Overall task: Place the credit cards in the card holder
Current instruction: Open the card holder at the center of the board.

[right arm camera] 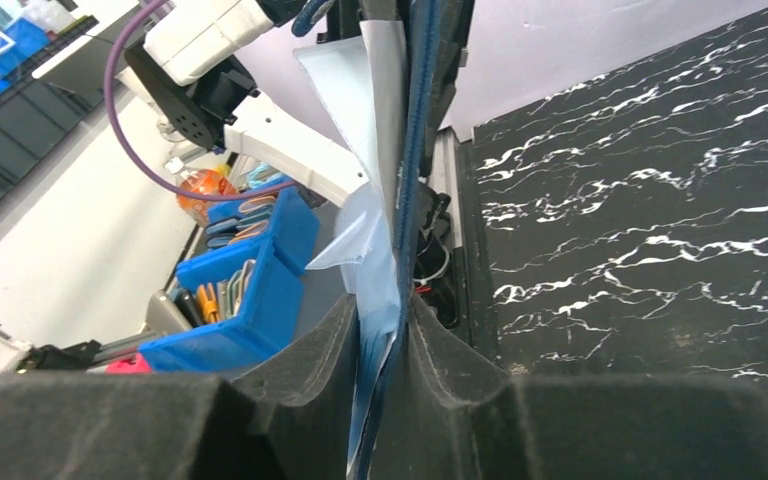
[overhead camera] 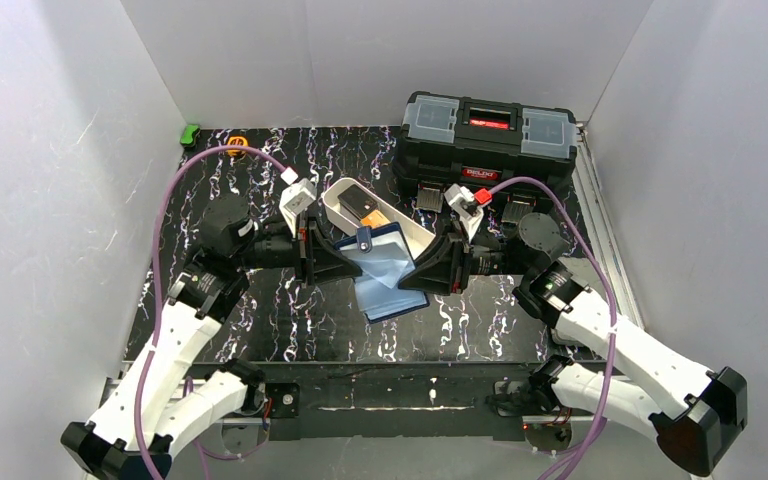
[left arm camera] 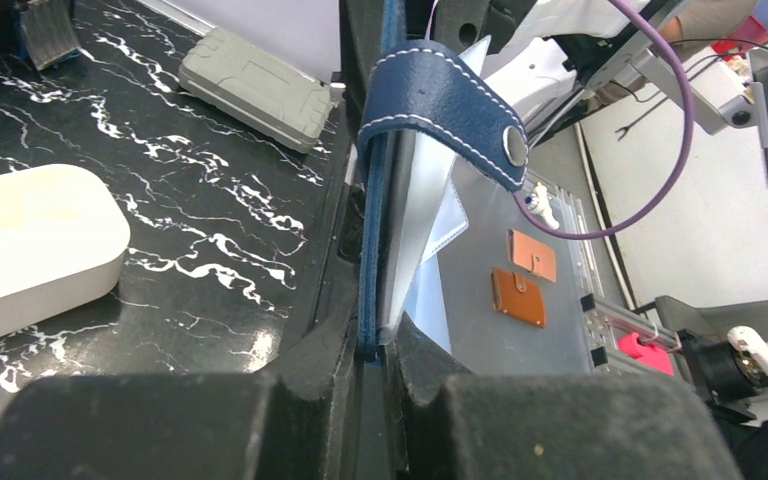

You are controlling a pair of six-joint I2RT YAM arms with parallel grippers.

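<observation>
Clenched on the left edge of the card holder [overhead camera: 385, 272] with the left gripper [overhead camera: 348, 264], pinching the navy cover tight between the pads. Part open around the right edge with the right gripper [overhead camera: 417, 276], cover and pale lining both between the pads. Spread open between the two at mid-table, with the light-blue inside facing up and the snap tab at the far edge. Lifted clear of the surface. Just beyond it, toward the far side, in the white tray [overhead camera: 332, 203]: the credit cards [overhead camera: 362, 206], one dark, one orange to its right. Underneath all, a black table [overhead camera: 260, 320] veined with white and purple marbling. Far right, near the back wall, a black toolbox [overhead camera: 488, 135] with grey lid compartments and a red label. In the far left corner, a small green object [overhead camera: 190, 133]. Closed in on the left, right and far sides by plain white walls [overhead camera: 60, 150].
</observation>
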